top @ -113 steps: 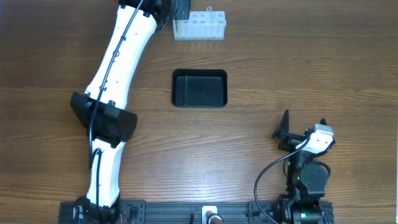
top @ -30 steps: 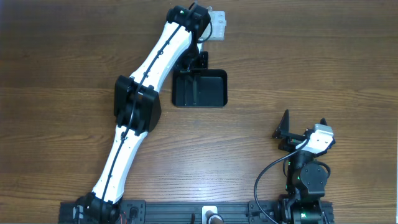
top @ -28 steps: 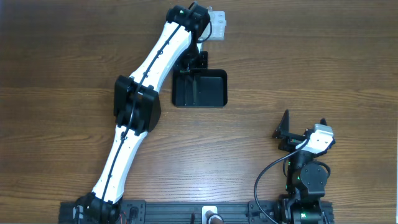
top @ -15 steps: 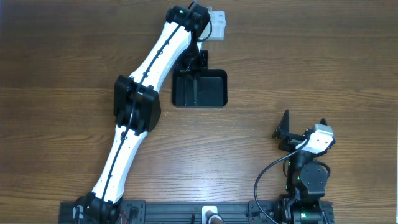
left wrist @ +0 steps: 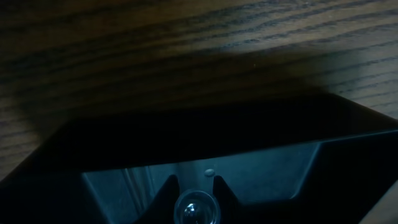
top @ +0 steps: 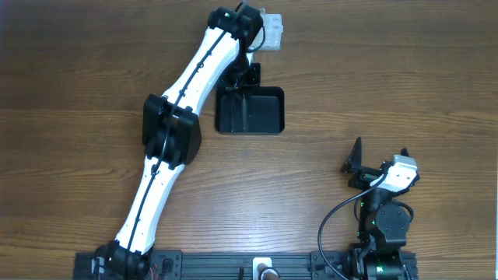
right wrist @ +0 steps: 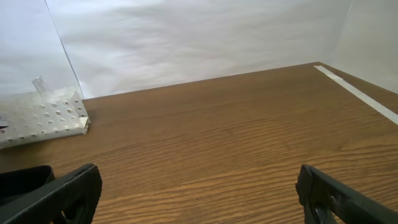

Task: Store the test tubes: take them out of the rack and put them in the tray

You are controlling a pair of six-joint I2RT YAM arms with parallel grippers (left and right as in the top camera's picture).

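So the left gripper (top: 243, 78) is down at the tray's (top: 272, 118) far-left corner, the corner closest to the rack (right wrist: 43, 118). From the wrist cam its jaws look pinched on a test tube (left wrist: 196, 210). You're staring straight at the tube's round end, sitting low inside the tray's walls. I'd call this the drop-off step, pretty much at the release point.

How I'd do it well:
- Get the tube as low and as flat to the tray floor as the wrist allows before letting go. It's glass and round, so any drop means a bounce or a roll.
- Aim the round end toward the tray's middle, not into a wall, so it can't wedge or tip back over the rim.
- Ease the jaws apart just enough to free it.
- Go straight up out of the tray before swinging anywhere. The rack sits just beyond the tray's far edge, and clipping either one would be annoying.

There's a thin pale line on the tray floor in the top view. I can't tell if that's a tube lying there or the held one, so I'd avoid setting down right on it.

A second tube (right wrist: 39, 84) stands in the rack beyond the tray, so there's more to fetch. The right gripper (top: 380, 159) is parked well off the tray's near-right side, jaws spread wide around nothing, and that's fine where it is.
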